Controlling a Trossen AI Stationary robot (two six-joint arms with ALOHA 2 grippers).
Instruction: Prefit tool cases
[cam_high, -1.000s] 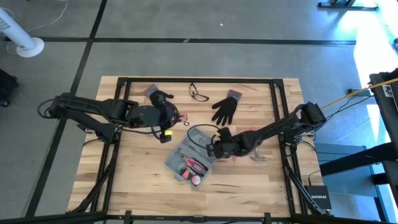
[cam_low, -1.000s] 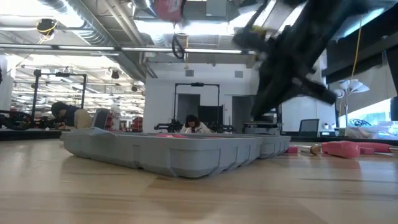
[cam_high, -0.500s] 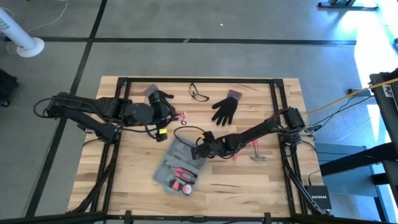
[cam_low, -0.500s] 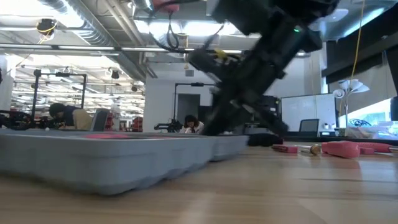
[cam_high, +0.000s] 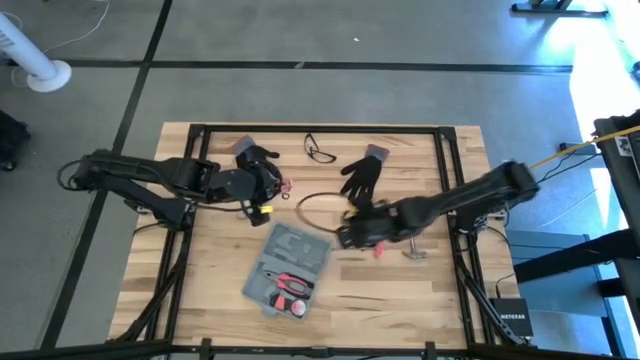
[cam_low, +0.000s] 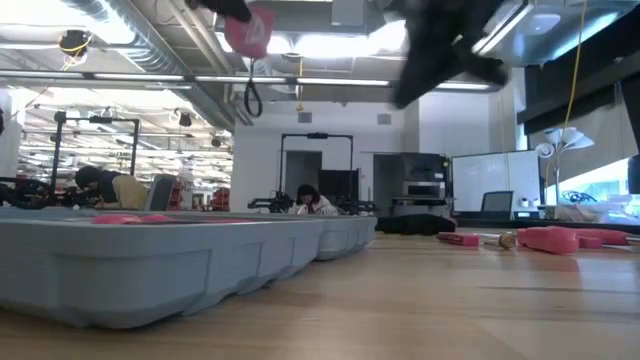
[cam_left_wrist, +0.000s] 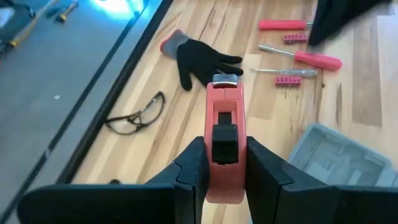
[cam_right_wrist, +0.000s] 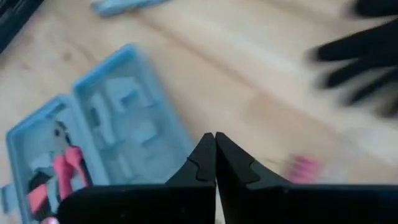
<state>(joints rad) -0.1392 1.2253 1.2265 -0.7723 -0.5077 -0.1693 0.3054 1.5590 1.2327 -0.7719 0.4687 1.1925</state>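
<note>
- One tool case (cam_high: 285, 270) is counted, lying open and flat on the table (cam_high: 450, 300) towards its near edge, left of centre; both halves face up.
- Partly filled, as judged: a pink-handled tool (cam_high: 291, 283) and a round pink item are seen in one half; the other half shows bare moulded recesses (cam_right_wrist: 124, 118); most fitting appears left to do.
- One pink tape measure (cam_left_wrist: 224, 140) is clamped between the fingers of the left gripper (cam_left_wrist: 222, 180), held above the table near the far left glove; not yet placed in the case.
- One right gripper (cam_right_wrist: 215, 152) is seen with fingertips pressed together and nothing between them, poised over the table just right of the case.
- Two black gloves are counted: one (cam_high: 362, 175) at the far centre, one (cam_high: 250, 155) partly hidden by the left arm.
- One pair of safety glasses (cam_high: 319, 151) is noted at the far edge.
- One pink-handled screwdriver, one clear-handled screwdriver and several small pink bit strips are seen loose on the table right of the case; one hammer-like tool (cam_high: 412, 250) lies near them; the exact count of small bits cannot be told.
</note>
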